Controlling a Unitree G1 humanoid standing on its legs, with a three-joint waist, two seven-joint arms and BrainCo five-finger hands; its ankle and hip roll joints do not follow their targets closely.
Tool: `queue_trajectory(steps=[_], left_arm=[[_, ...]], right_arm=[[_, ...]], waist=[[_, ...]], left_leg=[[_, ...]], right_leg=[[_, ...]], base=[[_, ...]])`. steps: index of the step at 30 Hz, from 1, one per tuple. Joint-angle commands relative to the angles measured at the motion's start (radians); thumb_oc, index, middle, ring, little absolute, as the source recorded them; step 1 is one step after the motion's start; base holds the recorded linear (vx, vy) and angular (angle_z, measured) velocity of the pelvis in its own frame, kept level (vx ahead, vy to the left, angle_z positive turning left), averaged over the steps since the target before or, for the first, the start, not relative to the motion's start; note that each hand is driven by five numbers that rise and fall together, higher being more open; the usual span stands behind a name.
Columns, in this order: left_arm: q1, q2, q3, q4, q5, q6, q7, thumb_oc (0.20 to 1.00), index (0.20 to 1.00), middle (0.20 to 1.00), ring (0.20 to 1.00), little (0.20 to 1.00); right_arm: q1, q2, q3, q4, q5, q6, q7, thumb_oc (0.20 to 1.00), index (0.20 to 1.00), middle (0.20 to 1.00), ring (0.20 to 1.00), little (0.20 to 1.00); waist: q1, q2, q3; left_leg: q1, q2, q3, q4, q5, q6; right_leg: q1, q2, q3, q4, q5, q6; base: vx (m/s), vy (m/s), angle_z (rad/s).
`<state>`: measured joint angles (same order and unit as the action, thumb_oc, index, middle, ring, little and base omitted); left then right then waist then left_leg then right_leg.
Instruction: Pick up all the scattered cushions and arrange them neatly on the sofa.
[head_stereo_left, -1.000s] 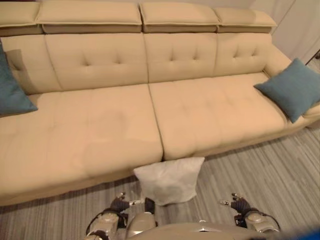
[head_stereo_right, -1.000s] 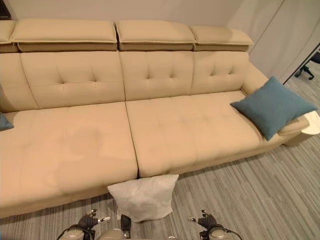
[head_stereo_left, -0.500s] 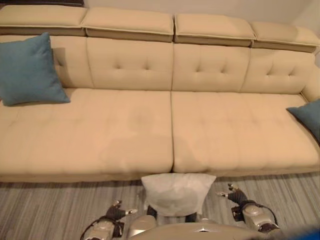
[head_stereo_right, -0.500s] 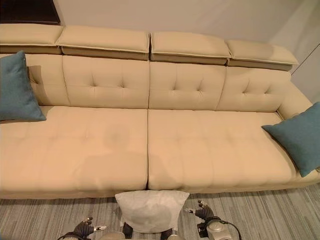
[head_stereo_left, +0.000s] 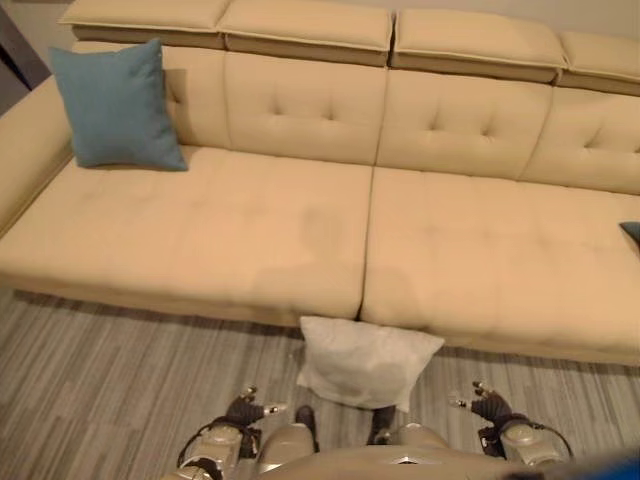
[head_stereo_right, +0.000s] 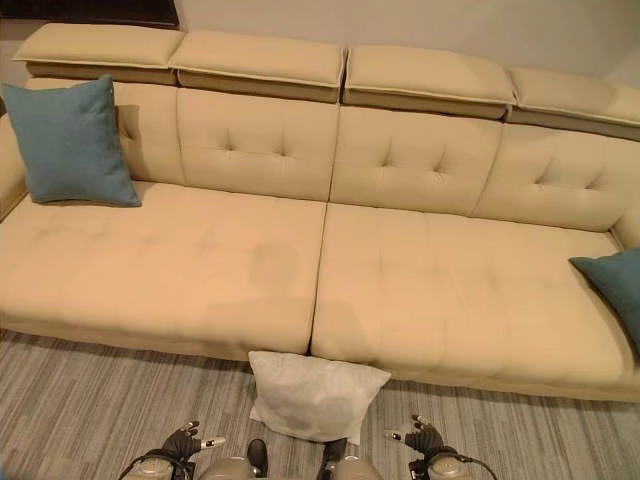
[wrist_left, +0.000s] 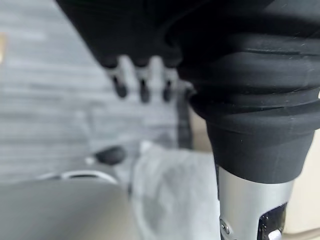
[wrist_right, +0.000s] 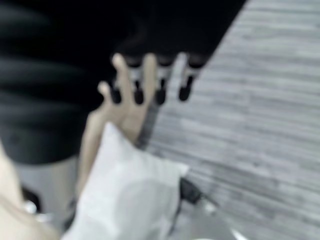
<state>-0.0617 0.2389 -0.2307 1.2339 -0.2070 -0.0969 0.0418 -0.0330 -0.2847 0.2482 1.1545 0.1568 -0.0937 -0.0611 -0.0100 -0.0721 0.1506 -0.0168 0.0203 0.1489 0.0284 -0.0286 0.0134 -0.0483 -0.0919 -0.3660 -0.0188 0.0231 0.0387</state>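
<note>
Against the front base of the long beige tufted sofa (head_stereo_right: 330, 270), a soft white square cushion (head_stereo_right: 315, 395) lies on grey striped carpet (head_stereo_right: 90, 400). Two teal cushions sit on the sofa: one (head_stereo_right: 70, 142) upright at its left end, one (head_stereo_right: 615, 290) at its right end. Below the sofa, left hand (head_stereo_left: 243, 411) and right hand (head_stereo_left: 487, 407) hang relaxed, fingers straight, grasping nothing.

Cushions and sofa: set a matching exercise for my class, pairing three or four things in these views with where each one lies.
Column one:
1. white cushion
2. left teal cushion
3. right teal cushion
4. left hand

Column two:
A. propped against the sofa backrest at its left end
B. on the floor against the sofa's front
C. low over the floor, left of the white cushion
D. on the seat at the sofa's right end

Pairs: 1-B, 2-A, 3-D, 4-C
</note>
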Motion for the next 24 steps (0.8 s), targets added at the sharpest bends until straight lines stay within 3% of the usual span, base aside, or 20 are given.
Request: queue_trajectory(steps=[1, 6, 9, 10, 14, 18, 24], left_arm=[[-0.007, -0.005, 0.008, -0.005, 0.008, -0.021, -0.004, 1.0, 1.0, 1.0, 1.0, 1.0], [-0.007, 0.019, 0.032, -0.014, -0.003, -0.025, 0.007, 1.0, 1.0, 1.0, 1.0, 1.0], [-0.023, 0.034, 0.03, -0.013, -0.002, -0.028, 0.011, 1.0, 1.0, 1.0, 1.0, 1.0], [-0.022, 0.036, 0.028, -0.014, -0.003, -0.03, 0.011, 1.0, 1.0, 1.0, 1.0, 1.0], [-0.019, 0.037, 0.027, -0.023, -0.01, -0.035, 0.015, 1.0, 1.0, 1.0, 1.0, 1.0], [-0.014, 0.034, 0.03, -0.042, -0.018, -0.04, 0.019, 1.0, 1.0, 1.0, 1.0, 1.0], [-0.027, 0.025, 0.018, -0.066, -0.016, -0.044, 0.03, 1.0, 1.0, 1.0, 1.0, 1.0]], right_arm=[[-0.049, -0.013, 0.006, -0.005, 0.013, -0.011, -0.001, 1.0, 1.0, 1.0, 1.0, 1.0], [-0.072, 0.001, 0.012, -0.015, 0.007, -0.013, -0.004, 1.0, 1.0, 1.0, 1.0, 1.0], [-0.086, 0.003, 0.012, -0.022, 0.014, -0.016, -0.004, 1.0, 1.0, 1.0, 1.0, 1.0], [-0.084, 0.002, 0.013, -0.024, 0.014, -0.017, -0.003, 1.0, 1.0, 1.0, 1.0, 1.0], [-0.075, 0.0, 0.01, -0.024, 0.01, -0.019, -0.007, 1.0, 1.0, 1.0, 1.0, 1.0], [-0.069, -0.004, 0.017, -0.033, 0.004, -0.023, -0.012, 1.0, 1.0, 1.0, 1.0, 1.0], [-0.056, -0.016, 0.008, -0.056, 0.014, -0.03, -0.02, 1.0, 1.0, 1.0, 1.0, 1.0]], waist=[[0.012, -0.019, -0.018], [0.036, -0.024, 0.01], [0.026, -0.019, 0.027], [0.025, -0.02, 0.025], [0.05, -0.016, 0.001], [0.06, -0.028, -0.01], [0.043, -0.024, -0.001]], left_leg=[[-0.022, -0.036, -0.057, 0.036, -0.005, -0.071], [-0.01, -0.034, -0.031, 0.006, -0.007, -0.041], [-0.019, -0.033, -0.043, 0.013, -0.001, -0.028], [-0.018, -0.035, -0.046, 0.012, -0.001, -0.026], [-0.025, -0.023, -0.04, 0.002, 0.003, -0.03], [-0.027, -0.015, -0.029, -0.008, 0.018, -0.043], [-0.032, -0.002, -0.038, -0.03, 0.044, -0.064]], right_leg=[[0.038, 0.008, 0.066, -0.006, 0.006, 0.084], [-0.043, -0.04, 0.061, 0.121, 0.021, 0.118], [-0.08, -0.031, 0.149, 0.19, 0.005, 0.126], [-0.071, -0.028, 0.168, 0.184, -0.003, 0.121], [-0.002, -0.074, 0.144, 0.131, -0.004, 0.124], [0.032, -0.057, 0.128, 0.045, 0.001, 0.132], [0.046, -0.04, 0.102, 0.01, -0.003, 0.124]], base=[[0.0, 0.089, -0.14], [-0.06, 0.104, -0.3], [-0.04, 0.049, -0.37], [0.0, 0.0, 0.0], [0.02, -0.069, 0.0], [0.02, -0.095, -0.11], [-0.03, -0.078, 0.05]])
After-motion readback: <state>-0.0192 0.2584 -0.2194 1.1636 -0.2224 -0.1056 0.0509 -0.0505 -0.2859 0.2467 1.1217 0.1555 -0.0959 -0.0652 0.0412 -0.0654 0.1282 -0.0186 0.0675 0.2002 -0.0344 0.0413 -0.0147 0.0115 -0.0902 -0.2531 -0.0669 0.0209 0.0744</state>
